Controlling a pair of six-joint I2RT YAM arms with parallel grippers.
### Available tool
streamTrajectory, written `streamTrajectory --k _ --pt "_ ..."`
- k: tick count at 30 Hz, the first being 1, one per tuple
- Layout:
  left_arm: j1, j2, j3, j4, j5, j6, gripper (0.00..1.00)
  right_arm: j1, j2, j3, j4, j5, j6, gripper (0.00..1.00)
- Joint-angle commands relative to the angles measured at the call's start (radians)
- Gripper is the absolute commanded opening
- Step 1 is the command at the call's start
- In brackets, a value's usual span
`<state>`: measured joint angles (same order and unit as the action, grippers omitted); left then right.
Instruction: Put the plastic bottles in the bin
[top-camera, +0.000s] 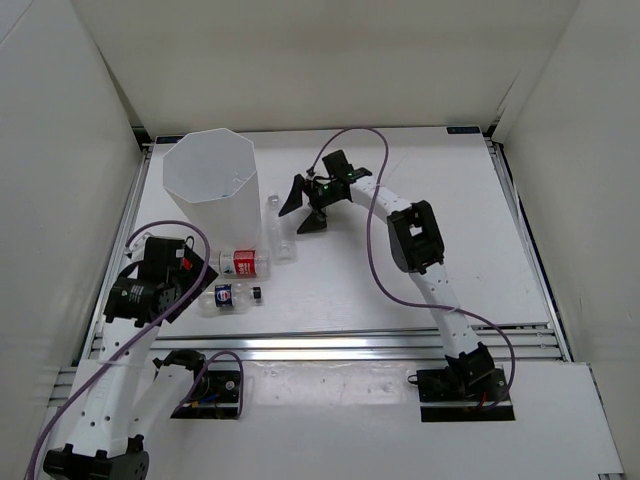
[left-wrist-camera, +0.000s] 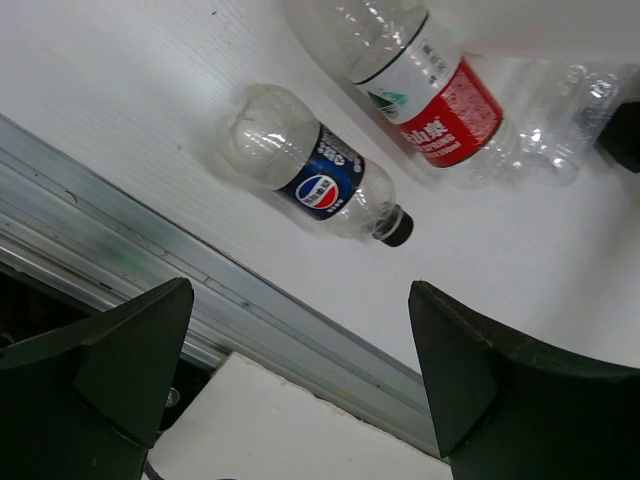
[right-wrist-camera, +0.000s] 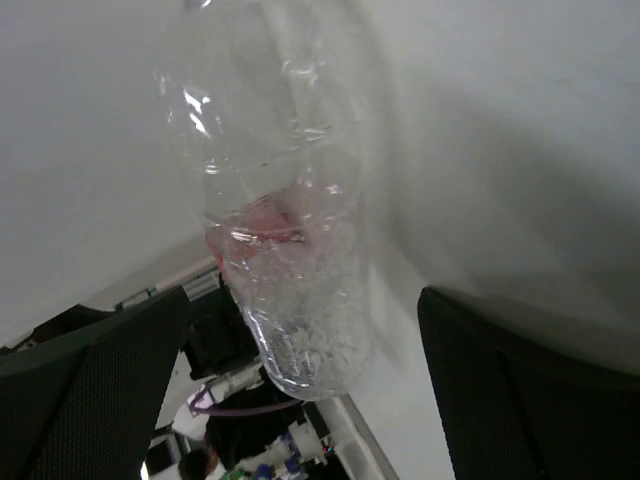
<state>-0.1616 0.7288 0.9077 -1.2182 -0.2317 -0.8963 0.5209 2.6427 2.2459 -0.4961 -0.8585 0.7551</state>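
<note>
The bin (top-camera: 210, 180) stands upright at the back left. Three bottles lie on the table by it. The unlabelled bottle (top-camera: 279, 232) lies next to the bin; in the right wrist view (right-wrist-camera: 290, 230) it sits between my right gripper's (right-wrist-camera: 300, 390) open fingers, untouched. The red-labelled bottle (top-camera: 243, 263) and the blue-labelled bottle (top-camera: 232, 296) with a black cap lie nearer, also in the left wrist view (left-wrist-camera: 435, 100) (left-wrist-camera: 320, 185). My right gripper (top-camera: 305, 208) is open beside the unlabelled bottle. My left gripper (top-camera: 185, 285) (left-wrist-camera: 300, 390) is open and empty, left of the blue bottle. A fourth bottle is not in view.
A metal rail (top-camera: 380, 345) runs across the table's near edge, with the arm bases in front of it. White walls close in the left, back and right sides. The right arm's purple cable (top-camera: 375, 210) loops over the table.
</note>
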Motion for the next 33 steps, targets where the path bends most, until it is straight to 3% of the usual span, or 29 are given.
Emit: streamTrajectory --k 1,4,7,8,9,12,15,17,21,25,28,33 --pt "-0.006 0.026 0.066 -0.029 0.035 -0.009 1.00 0.022 0.045 0.038 0.013 0.041 0.033 1.00" --pt "-0.006 0.037 0.077 -0.049 0.045 0.000 1.00 0.044 0.091 0.069 0.039 0.041 0.055 1.00" --pt "-0.006 0.046 0.086 -0.069 0.045 0.000 1.00 0.071 0.100 0.081 0.039 0.052 0.055 0.85" --pt "-0.006 0.046 0.086 -0.069 0.045 0.000 1.00 0.071 0.100 0.081 0.050 0.052 0.064 0.77" --pt "-0.006 0.046 0.095 -0.078 0.045 0.000 1.00 0.071 0.100 0.072 0.050 0.052 0.064 0.59" --pt "-0.006 0.046 0.096 -0.069 0.054 -0.013 1.00 0.062 0.042 -0.012 0.050 0.062 0.076 0.24" --pt "-0.006 0.055 0.114 -0.044 0.043 -0.041 1.00 0.024 -0.126 -0.201 0.036 0.108 0.029 0.14" --pt "-0.006 0.055 0.114 -0.034 0.043 -0.082 1.00 0.012 -0.330 -0.319 0.036 0.194 -0.003 0.14" --pt "-0.006 -0.008 0.037 0.050 0.043 -0.153 1.00 0.011 -0.590 -0.205 0.027 0.303 -0.023 0.14" --pt "-0.006 -0.086 -0.058 0.135 0.052 -0.231 1.00 0.037 -0.575 0.171 0.074 0.413 0.032 0.18" --pt "-0.006 -0.109 -0.067 0.158 0.081 -0.222 1.00 0.103 -0.517 0.256 0.219 0.414 0.061 0.18" --pt "-0.006 -0.025 0.090 0.035 0.118 -0.104 1.00 0.211 -0.400 0.316 0.451 0.509 -0.042 0.20"
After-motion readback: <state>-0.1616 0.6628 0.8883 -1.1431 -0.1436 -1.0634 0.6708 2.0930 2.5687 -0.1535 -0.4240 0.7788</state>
